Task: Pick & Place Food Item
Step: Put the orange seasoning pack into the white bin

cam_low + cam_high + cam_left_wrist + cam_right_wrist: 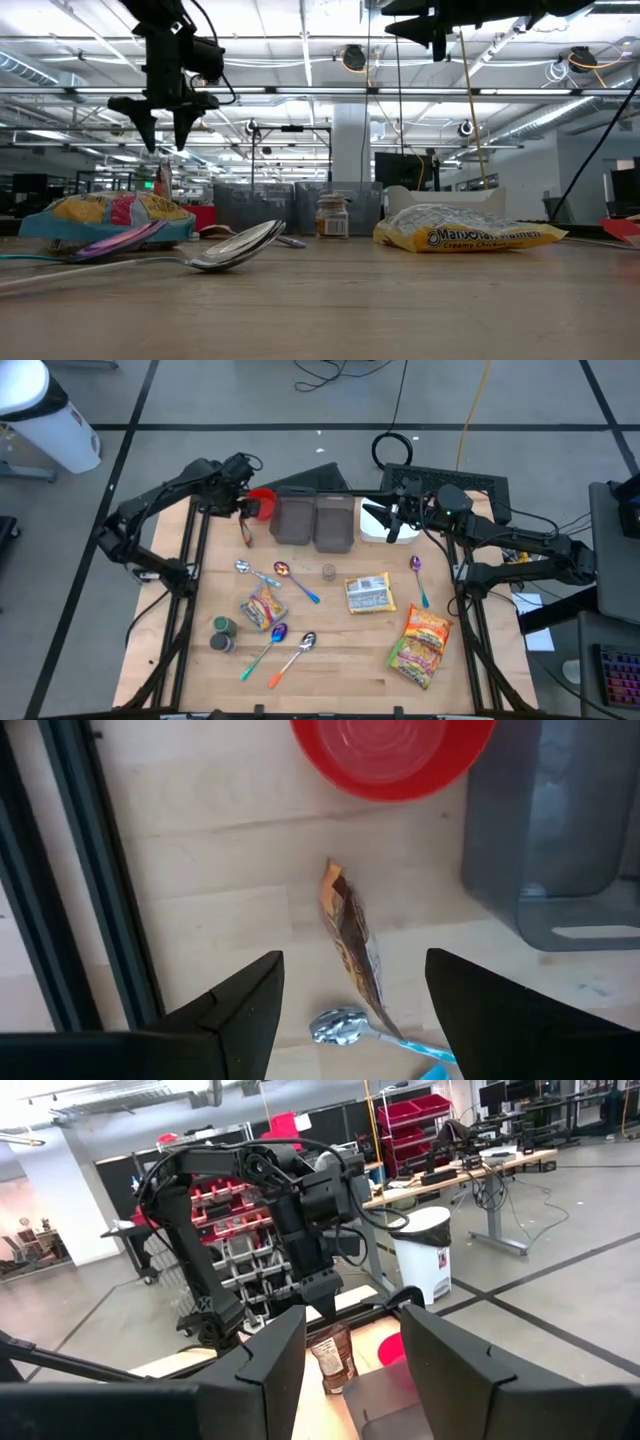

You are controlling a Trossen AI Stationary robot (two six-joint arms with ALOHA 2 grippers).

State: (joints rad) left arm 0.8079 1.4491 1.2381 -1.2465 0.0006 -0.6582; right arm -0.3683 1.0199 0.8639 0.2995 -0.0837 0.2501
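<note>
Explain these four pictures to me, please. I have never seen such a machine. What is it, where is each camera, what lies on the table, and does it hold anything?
It is a robot with two dark arms at a wooden table. One camera looks straight down, one looks level across the tabletop, and one sits on each wrist. The left gripper hangs open above a thin brown packet, beside a red bowl. The right gripper hovers over a white container; its jaws are apart. Neither holds anything. Also on the table: two grey bins, several spoons, noodle packets, a snack bag and small jars.
</note>
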